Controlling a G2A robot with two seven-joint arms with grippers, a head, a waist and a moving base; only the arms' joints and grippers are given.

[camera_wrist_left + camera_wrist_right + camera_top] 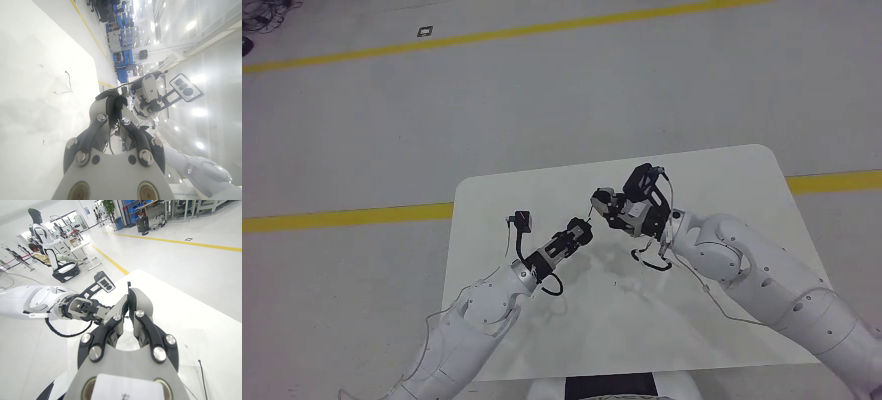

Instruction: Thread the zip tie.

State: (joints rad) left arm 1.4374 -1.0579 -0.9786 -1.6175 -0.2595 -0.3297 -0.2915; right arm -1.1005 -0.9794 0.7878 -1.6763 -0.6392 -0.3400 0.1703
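R tool [129, 294] pinched shut on zip tie [129, 283], head poking just past its tips. L tool [113, 97] also shut, on what looks like the tail, nearly tip-to-tip w/ R above desk [189, 317]. Tail not seen thru head yet, so threading prob. still to do.

Zip tie [129, 283] — thin, black — stands pinched between the right gripper's [129, 299] closed pads, its squared end poking just past them; its strap leaves the left gripper's [113, 95] tip.
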